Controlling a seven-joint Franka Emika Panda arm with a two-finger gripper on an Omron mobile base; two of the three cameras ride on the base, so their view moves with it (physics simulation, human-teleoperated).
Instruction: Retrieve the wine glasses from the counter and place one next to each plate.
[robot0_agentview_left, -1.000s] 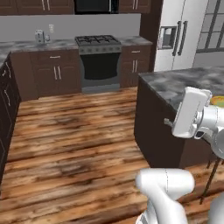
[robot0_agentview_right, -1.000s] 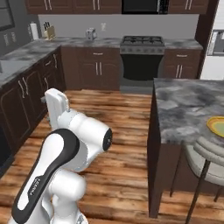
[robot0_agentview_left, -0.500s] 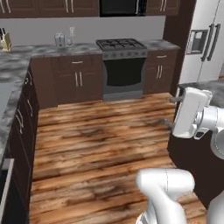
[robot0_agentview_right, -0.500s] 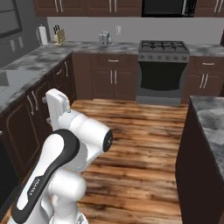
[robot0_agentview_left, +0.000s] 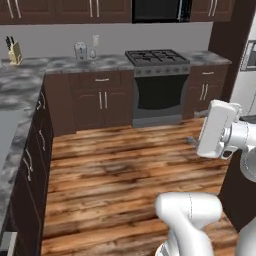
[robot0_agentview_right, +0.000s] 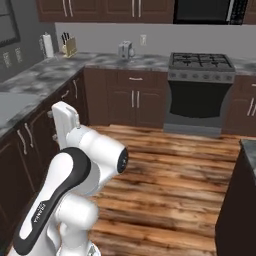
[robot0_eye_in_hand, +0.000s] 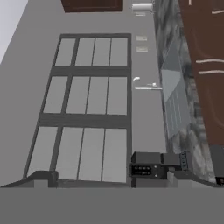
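The grey marbled counter (robot0_agentview_left: 65, 64) runs along the back wall and down the left side, over dark brown cabinets; it also appears in the right base view (robot0_agentview_right: 100, 60). A silver toaster (robot0_agentview_left: 80, 50) (robot0_agentview_right: 125, 49) stands on it by the wall. The wine glasses and both plates are out of view. My gripper (robot0_agentview_left: 192, 141) is held up in mid air over the wooden floor, far from the counter, and points left (robot0_agentview_right: 50, 115). In the hand view its fingertips (robot0_eye_in_hand: 111, 177) stand wide apart, open, with nothing between them.
A black stove (robot0_agentview_left: 157, 57) is set into the back counter. A knife block (robot0_agentview_right: 70, 46) and a paper towel roll (robot0_agentview_right: 48, 45) stand in the corner. A sink (robot0_eye_in_hand: 175, 100) with a faucet (robot0_eye_in_hand: 144, 83) lies under the window. The dark island corner (robot0_agentview_right: 240, 200) is at the right.
The whole picture has slid right: the base has turned left. The yellow plate and most of the island have left the views, and the left counter has come in. The arm keeps its pose.
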